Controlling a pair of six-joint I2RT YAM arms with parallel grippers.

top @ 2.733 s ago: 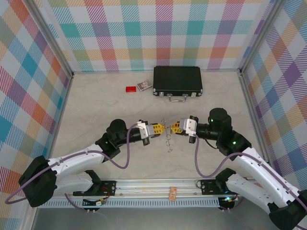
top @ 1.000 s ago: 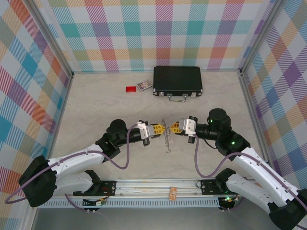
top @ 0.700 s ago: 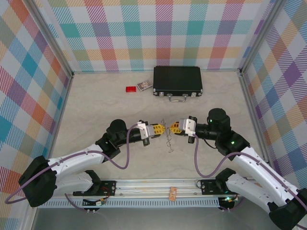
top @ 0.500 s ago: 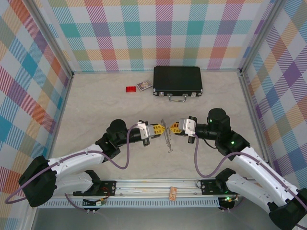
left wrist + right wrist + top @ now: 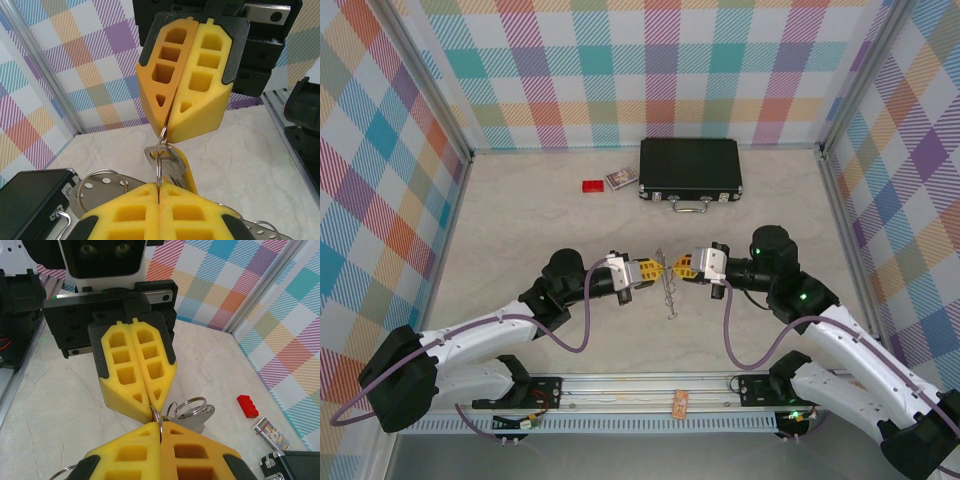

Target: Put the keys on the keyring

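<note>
Over the middle of the table my left gripper [image 5: 658, 270] and right gripper [image 5: 677, 270] meet tip to tip. Both are shut on the thin grey keyring [image 5: 667, 272]. From the left wrist, my yellow gripper [image 5: 159, 186] pinches the ring's wire [image 5: 159, 165], and the right gripper [image 5: 168, 134] clamps it from the opposite side. A silver key [image 5: 170, 159] hangs on the wire with a yellow-headed key [image 5: 190, 172] behind it. From the right wrist, my gripper [image 5: 160, 426] and the left gripper [image 5: 152, 407] nip the keyring [image 5: 159, 419], with the silver key [image 5: 201, 416] beside small rings.
A black case [image 5: 690, 168] with a silver handle lies at the back. A small red block [image 5: 592, 186] and a little card box [image 5: 621, 179] sit to its left. Checked walls close off three sides. A rail [image 5: 640, 390] runs along the near edge.
The bundle hanging under the ring has twisted slightly back and forth. Both grippers stay shut on the ring in almost the same spot.
</note>
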